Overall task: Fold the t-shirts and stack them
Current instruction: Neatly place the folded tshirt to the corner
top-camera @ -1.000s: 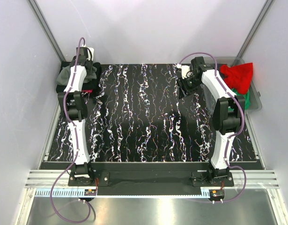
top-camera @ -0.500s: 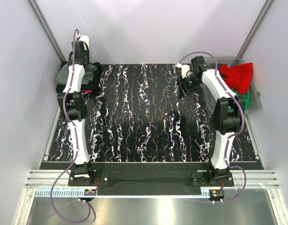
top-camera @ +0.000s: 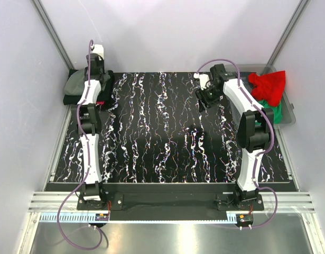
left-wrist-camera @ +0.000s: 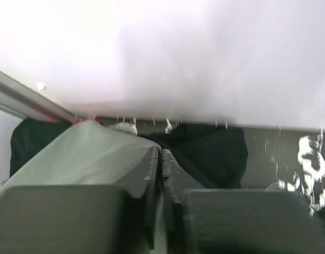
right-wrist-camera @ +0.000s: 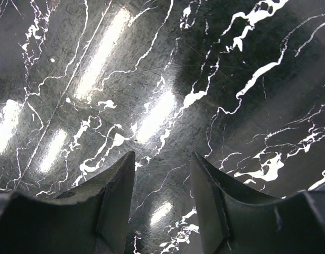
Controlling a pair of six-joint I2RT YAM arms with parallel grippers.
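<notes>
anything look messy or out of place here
Yes: the red shirt lies bunched up in the bin at far right, with a green shirt crumpled beside it. The pile at far left looks neat.

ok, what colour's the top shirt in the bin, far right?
The t-shirt is red; it shows best in the top external view.

Grey shirt: folded, top of a stack in far-left corner, smooth w/ slight hump. Black shirt: flat under it, edges showing left & near side. Red cloth: thin sliver at stack's edge, too little visible to ID. Far right: red shirt crumpled in a heap, lying on green shirt, unfolded, mostly hidden.
</notes>
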